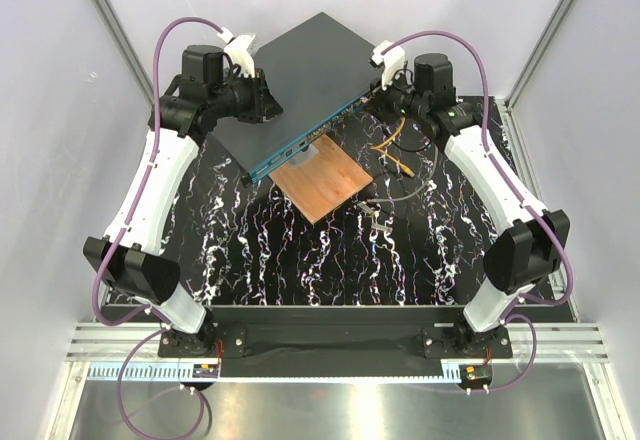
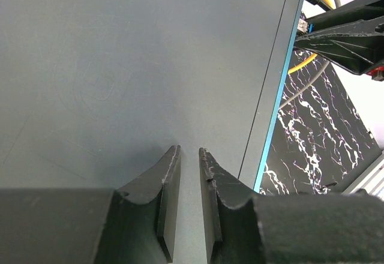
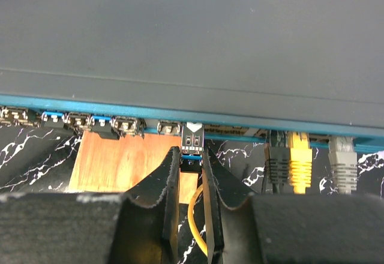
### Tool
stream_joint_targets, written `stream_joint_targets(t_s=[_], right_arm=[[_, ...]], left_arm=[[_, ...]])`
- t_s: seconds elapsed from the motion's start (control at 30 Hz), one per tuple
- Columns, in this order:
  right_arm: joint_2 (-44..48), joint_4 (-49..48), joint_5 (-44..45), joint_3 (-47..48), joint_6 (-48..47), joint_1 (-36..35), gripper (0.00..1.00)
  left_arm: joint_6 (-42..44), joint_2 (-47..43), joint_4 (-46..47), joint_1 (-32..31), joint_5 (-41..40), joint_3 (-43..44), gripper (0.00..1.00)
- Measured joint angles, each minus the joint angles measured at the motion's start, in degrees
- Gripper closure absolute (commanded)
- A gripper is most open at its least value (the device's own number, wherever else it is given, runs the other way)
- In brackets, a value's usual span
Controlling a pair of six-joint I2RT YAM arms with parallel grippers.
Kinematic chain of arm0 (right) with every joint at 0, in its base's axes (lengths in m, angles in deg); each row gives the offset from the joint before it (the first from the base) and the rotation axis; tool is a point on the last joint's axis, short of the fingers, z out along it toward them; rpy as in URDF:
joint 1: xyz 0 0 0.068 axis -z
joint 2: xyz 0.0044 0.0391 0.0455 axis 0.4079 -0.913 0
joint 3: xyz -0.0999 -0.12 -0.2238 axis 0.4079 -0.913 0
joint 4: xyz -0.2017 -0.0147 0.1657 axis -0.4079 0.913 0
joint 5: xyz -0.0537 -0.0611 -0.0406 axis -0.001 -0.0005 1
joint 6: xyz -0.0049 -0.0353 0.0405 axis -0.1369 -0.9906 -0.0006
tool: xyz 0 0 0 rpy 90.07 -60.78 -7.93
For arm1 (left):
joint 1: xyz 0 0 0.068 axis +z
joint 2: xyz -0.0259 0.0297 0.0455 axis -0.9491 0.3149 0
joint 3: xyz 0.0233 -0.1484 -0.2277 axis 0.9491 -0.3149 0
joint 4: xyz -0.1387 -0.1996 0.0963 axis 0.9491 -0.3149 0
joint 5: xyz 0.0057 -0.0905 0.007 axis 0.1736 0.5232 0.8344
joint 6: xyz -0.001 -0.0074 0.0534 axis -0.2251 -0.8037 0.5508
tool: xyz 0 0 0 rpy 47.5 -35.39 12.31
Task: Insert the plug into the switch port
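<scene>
- Black marbled bench (image 1: pixel 330 260) carries the switch (image 1: pixel 300 70), which lies slantwise with its teal face (image 3: pixel 240 113) toward our right arm.
- Our right hand (image 3: pixel 192 156) is clenched on the plug (image 3: pixel 192 137), a small black piece with a blue tab. Its nose is at the teal face, just beside an empty socket (image 3: pixel 168 126) on the left, and a yellow cable (image 3: pixel 298 156) is further right.
- The plug hides the port, so we cannot tell how deep it sits.
- Our left hand (image 2: pixel 189 156) is over the switch top with its fingers almost together, grasping nothing. We judge that it steadies the box.
- To do this step well, we should hold the plug square to the face and push straight and slowly, while the left hand braces the switch against sliding back.
- A tilted plug may jam on the socket edge.
</scene>
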Motion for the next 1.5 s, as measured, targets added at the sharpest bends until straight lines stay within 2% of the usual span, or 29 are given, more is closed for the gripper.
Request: stream_joint_targets(t_s=[0.17,0.2,0.33,0.5,0.63,0.77,0.9,1.1,1.23,1.5], right_arm=[[-0.79,-0.44,-0.04,0.52,0.04,-0.13,0.98],[-0.87,-0.44,-0.04,0.66,0.04,-0.17,0.9],[-1.16,-0.04,0.11,1.2,0.0,-0.28,0.71],[-1.16,1.14,0.59,1.22,-1.05,-0.44,0.58],[-0.61,2.56,1.09,0.85,-1.9,-0.37,0.43],[0.57,4.5,1.11,0.11,-2.36,0.02,0.34],[1.7,6.34,1.01,0.04,-2.51,0.94,0.36],[2.45,10.16,0.94,0.68,-2.54,2.05,0.56],[1.36,13.05,0.63,3.56,-2.21,2.19,0.63],[-1.27,15.17,-1.09,8.83,-0.76,2.19,0.66]], left_arm=[[-0.04,0.0,0.0,0.0,0.04,0.0,0.77],[-0.04,0.0,0.0,0.0,0.07,0.0,0.77],[-0.09,0.0,0.0,0.0,0.22,0.0,0.77],[-0.2,0.0,0.0,0.0,0.22,0.0,0.77],[-0.22,0.0,0.0,0.0,0.22,0.0,0.77],[-0.22,0.0,0.0,0.0,0.22,0.0,0.76],[-0.24,0.0,0.0,0.0,0.22,0.0,0.76],[-0.24,0.0,0.02,0.0,0.22,0.0,0.76],[-0.24,0.0,0.0,0.0,0.24,0.0,0.76],[-0.26,0.0,0.02,0.0,0.26,0.0,0.76]])
